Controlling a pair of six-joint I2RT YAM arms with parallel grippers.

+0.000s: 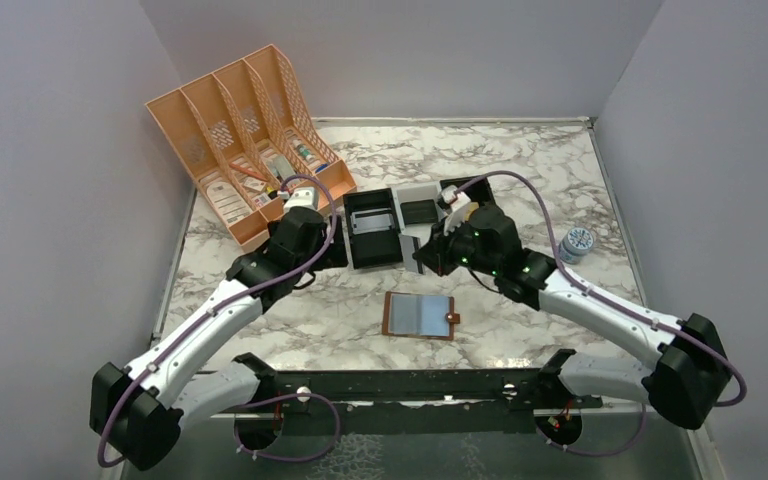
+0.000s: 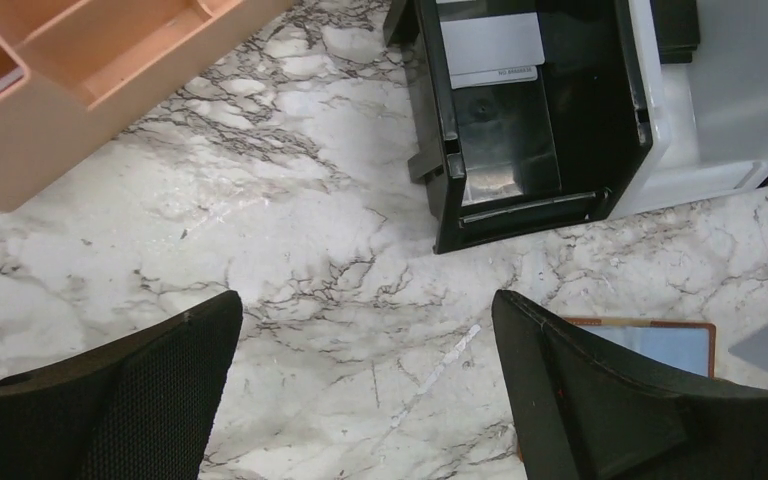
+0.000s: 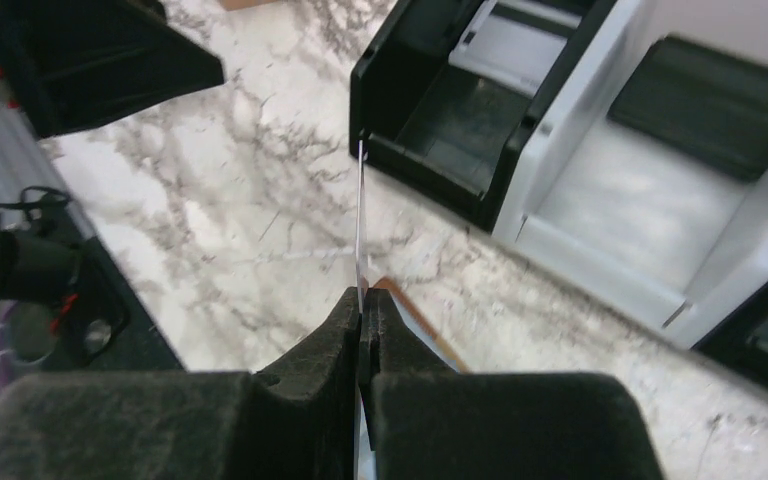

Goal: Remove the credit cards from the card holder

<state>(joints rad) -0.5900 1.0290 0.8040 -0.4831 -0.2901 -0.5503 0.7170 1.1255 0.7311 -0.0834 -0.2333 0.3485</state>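
The left gripper [image 2: 365, 300] has its two fingers spread wide apart. Nothing is between them. It hangs over the marble table [image 2: 290, 230]. The black tray [image 2: 435, 120] sits just ahead of it, a bit toward its right finger [image 2: 600, 390]. A pale card [image 2: 490, 42] lies flat inside that tray, at the far end. The orange file rack [image 2: 110, 90] is ahead on the other side, past its left finger [image 2: 120, 400].

The right gripper [image 3: 363, 310] has its fingers pressed tight together on a thin grey card [image 3: 361, 220]. The grey card stands on its edge and sticks out forward from the fingertips. Its tip is just in front of the black tray's near corner. The white tray [image 3: 640, 200] is next to the black one, ahead and to this gripper's right.

The card holder [image 1: 420, 315] lies open and flat on the table. It is behind both grippers, closer to the arm bases, and about halfway between the two arms. From the left gripper, it peeks out just past the right finger. Its inside looks pale blue.
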